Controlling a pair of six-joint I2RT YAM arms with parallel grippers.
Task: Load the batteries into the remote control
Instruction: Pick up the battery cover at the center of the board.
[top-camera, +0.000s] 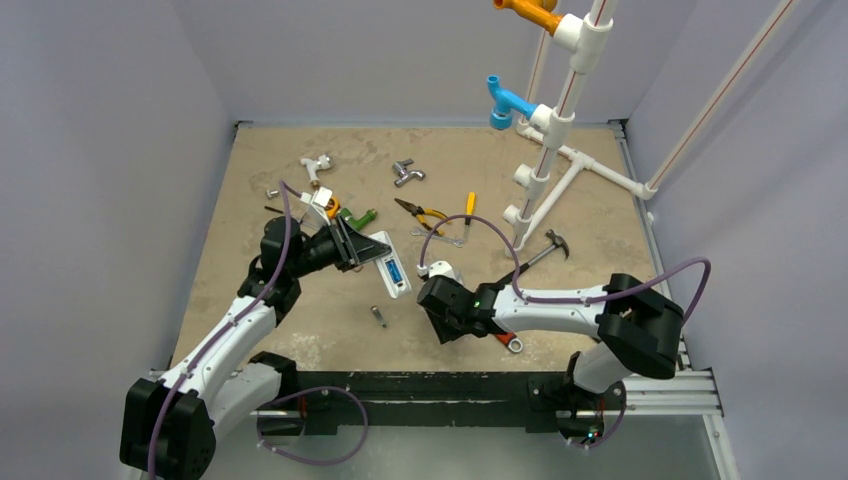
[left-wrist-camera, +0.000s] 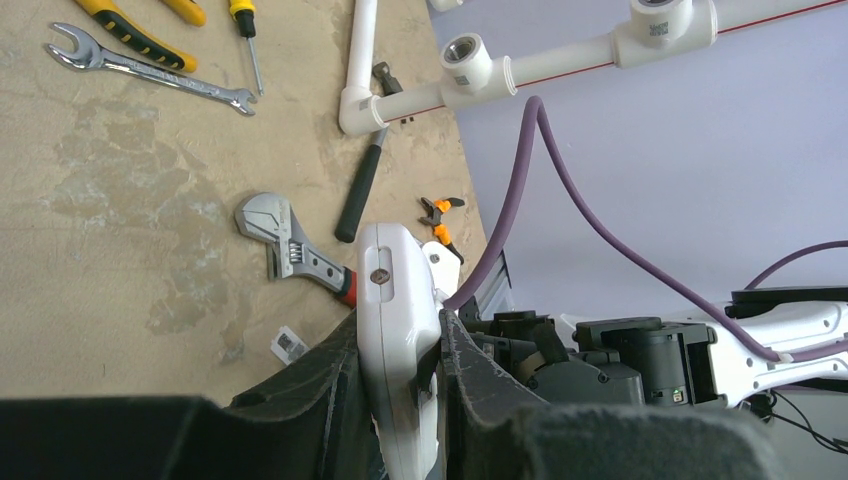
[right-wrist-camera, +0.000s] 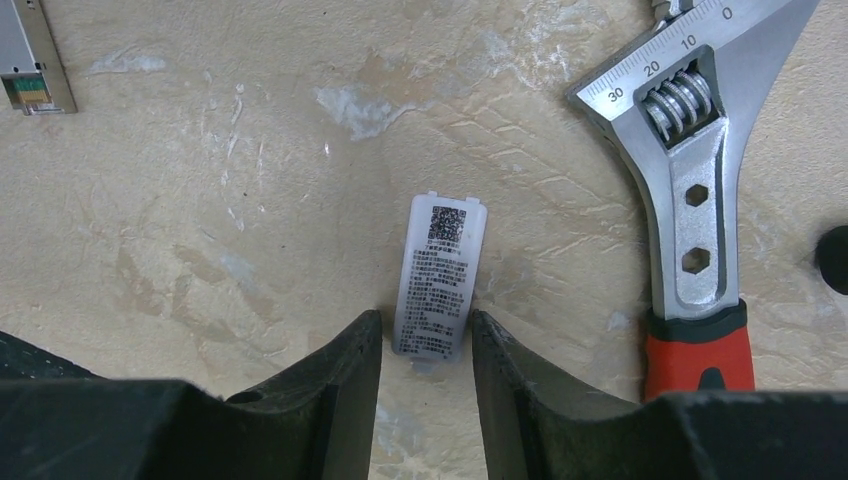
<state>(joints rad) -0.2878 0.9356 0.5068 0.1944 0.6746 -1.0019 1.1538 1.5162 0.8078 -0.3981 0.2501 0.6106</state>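
The white remote control (top-camera: 390, 262) is held on edge off the table, with my left gripper (left-wrist-camera: 398, 320) shut on its sides. In the left wrist view the remote control (left-wrist-camera: 392, 290) stands between the two fingers, a screw on its end facing the camera. Blue batteries (top-camera: 395, 271) show in its open back recess. My right gripper (right-wrist-camera: 425, 325) is low over the table near the front. Its open jaws straddle the near end of a small white cover (right-wrist-camera: 440, 270) with a printed label, which lies flat. A narrow gap shows at the left finger.
A red-handled adjustable wrench (right-wrist-camera: 690, 180) lies just right of the cover. A small silvery piece (right-wrist-camera: 25, 60) lies to the left. A hammer (top-camera: 545, 250), pliers (top-camera: 422, 212), a yellow screwdriver (top-camera: 469, 206) and a white pipe frame (top-camera: 560, 150) stand farther back.
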